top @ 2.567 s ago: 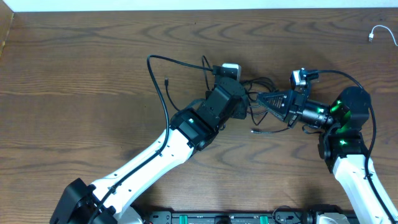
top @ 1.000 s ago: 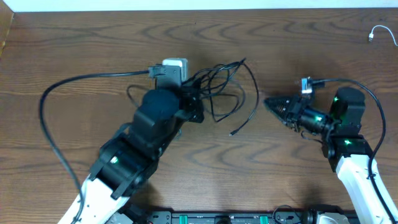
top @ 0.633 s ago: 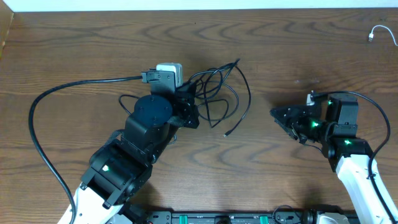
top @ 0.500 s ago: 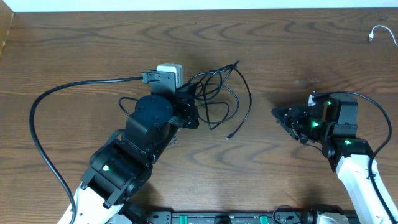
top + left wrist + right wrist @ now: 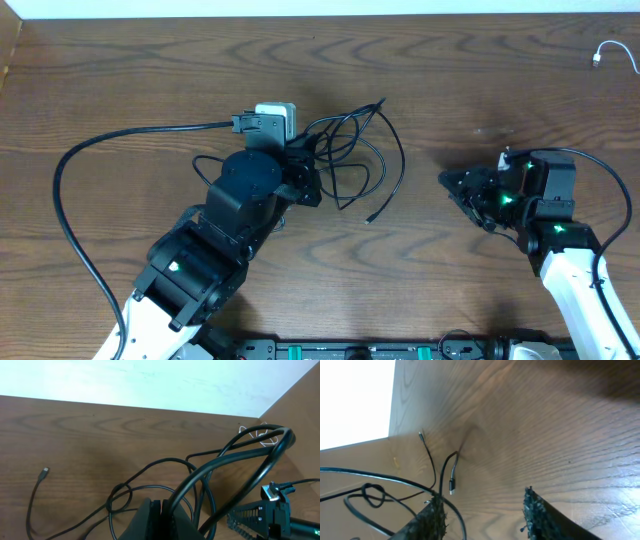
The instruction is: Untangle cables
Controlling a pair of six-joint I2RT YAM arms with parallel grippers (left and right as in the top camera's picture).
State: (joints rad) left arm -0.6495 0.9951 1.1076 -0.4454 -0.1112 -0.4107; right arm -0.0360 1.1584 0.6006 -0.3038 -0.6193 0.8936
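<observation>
1. Overhead, nearest the robot's base, the left gripper (image 5: 305,178) is clamped shut on the black cables (image 5: 340,150). The left wrist view shows its fingers pinched together, with a strand rising out from between them.
2. Across the bench (image 5: 150,60), the right gripper (image 5: 447,182) holds nothing. In the right wrist view its jaws stand apart over bare wood, with the cables off to one side and well clear of it.
3. A couple of seconds ago both grippers met in the middle of the knot. Since then the left one has dragged the bundle leftward, while the right one has let go, backed off to its own side and spread its jaws. Over the last half second almost nothing moves.
4. The bundle now fans out in loose loops just right of the left gripper. One tail curves down to a free plug end (image 5: 370,217) lying on the wood between the two grippers, nearer the left.
5. My reading is that the pull loosened the knot but did not clear it, since several strands still cross near the left fingers. The freed tail looks like the likeliest next hold for the empty right gripper.
6. Farthest off, a white cable (image 5: 603,52) lies at the far right edge, well apart from the black ones, so it appears already separated.
</observation>
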